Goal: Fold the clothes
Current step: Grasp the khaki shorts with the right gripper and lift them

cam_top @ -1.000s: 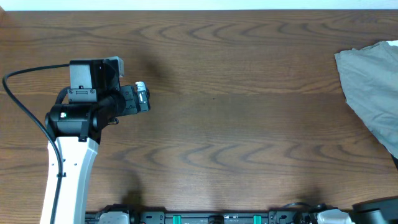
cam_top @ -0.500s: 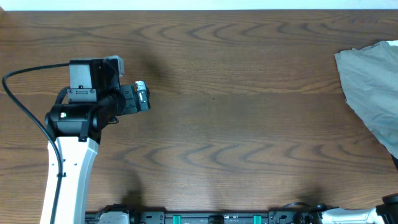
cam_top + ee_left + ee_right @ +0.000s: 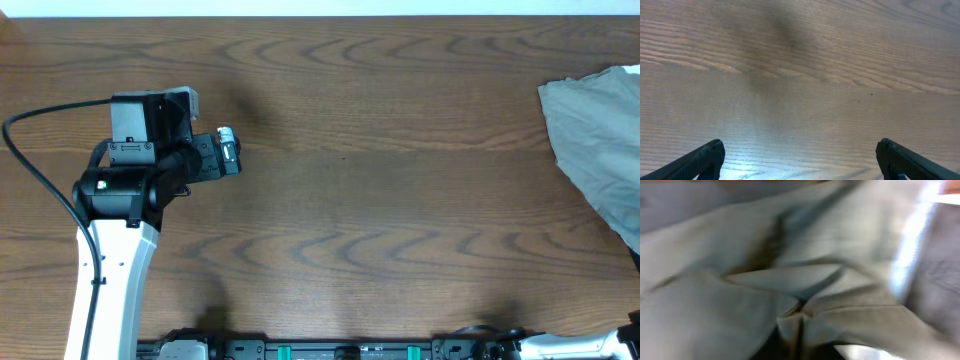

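Well, left gripper: jaws spread wide, holding nothing; its two dark fingers poke in at the bottom corners of the wrist view, above the wood and not touching it.
Under the left gripper: brown wood grain, with a soft dark shadow across it toward the upper left.
Left arm: white forearm rising from the near edge on the left side, with a black wrist block.
Cable: black, looping out from the wrist block and back along the arm.
Table: dark wood, running the full width.
Shorts: pale khaki-green, rumpled, at the far right edge of the table and partly out of the overhead view, well apart from the left gripper.
Right arm: only a white piece shows at the bottom right corner.
Right gripper: nearly closed; its wrist view is blurred and filled with folds of the shorts, which bunch at the bottom centre.
Near edge: a black rail with green bits.
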`<action>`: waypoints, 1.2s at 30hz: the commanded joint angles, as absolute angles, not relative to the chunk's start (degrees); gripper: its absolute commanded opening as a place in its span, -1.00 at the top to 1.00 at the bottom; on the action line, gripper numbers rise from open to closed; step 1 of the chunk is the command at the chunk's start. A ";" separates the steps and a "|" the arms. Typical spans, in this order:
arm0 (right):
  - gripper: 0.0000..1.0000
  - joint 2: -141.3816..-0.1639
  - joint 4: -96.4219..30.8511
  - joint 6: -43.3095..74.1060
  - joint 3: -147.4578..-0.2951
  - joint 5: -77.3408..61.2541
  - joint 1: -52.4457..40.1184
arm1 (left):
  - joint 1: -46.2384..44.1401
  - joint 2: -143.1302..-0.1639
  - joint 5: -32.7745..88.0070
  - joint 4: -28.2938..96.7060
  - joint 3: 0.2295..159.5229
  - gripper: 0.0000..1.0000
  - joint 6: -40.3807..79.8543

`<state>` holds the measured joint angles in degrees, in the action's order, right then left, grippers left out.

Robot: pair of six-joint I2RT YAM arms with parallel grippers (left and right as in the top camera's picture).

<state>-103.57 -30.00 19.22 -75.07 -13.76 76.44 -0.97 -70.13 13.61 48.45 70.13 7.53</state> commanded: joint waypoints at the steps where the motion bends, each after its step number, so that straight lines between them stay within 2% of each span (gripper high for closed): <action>1: 0.97 -98.30 -30.33 18.28 -76.09 -25.80 75.83 | -1.10 -70.00 14.15 48.03 71.16 -0.96 7.81; 6: 0.97 -88.84 -30.81 19.70 -76.09 -32.69 72.31 | -1.08 -69.97 14.15 46.78 71.16 -0.96 7.79; 10: 0.97 -79.55 -30.70 22.52 -76.09 -36.29 65.08 | -1.04 -69.91 14.13 45.69 71.18 -0.96 7.79; 15: 0.97 -72.86 -30.87 22.79 -76.07 -35.86 48.38 | -1.04 -68.53 13.63 43.72 71.31 -0.95 7.11; 21: 0.97 -74.59 -29.87 23.55 -76.07 -33.32 26.06 | -0.69 -64.66 7.79 43.40 74.32 -0.96 7.11; 27: 0.97 -78.67 -21.69 22.70 -76.07 -33.17 3.75 | 0.91 -59.86 6.55 43.35 77.89 -0.96 5.82; 31: 0.94 -80.66 -16.03 22.24 -76.07 -31.70 -5.34 | 0.99 -58.04 6.37 43.40 78.30 -0.96 5.65; 32: 0.82 -81.32 -14.57 22.22 -76.07 -31.59 -7.77 | 0.99 -57.82 6.39 43.59 78.30 -0.96 5.65; 33: 0.49 -82.11 -13.37 22.24 -76.07 -31.38 -9.98 | 0.99 -57.71 6.39 43.70 78.30 -0.96 5.65; 35: 0.16 -83.83 -11.09 22.24 -76.07 -31.35 -13.98 | 0.99 -57.69 6.39 44.05 78.30 -0.96 5.65; 36: -0.13 -84.75 -10.33 22.24 -76.07 -31.35 -15.66 | 0.99 -57.71 6.42 44.27 78.30 -0.96 5.65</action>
<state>-82.89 -11.44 22.63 -75.37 -31.27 -11.77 0.71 -57.34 7.09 43.79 77.56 6.39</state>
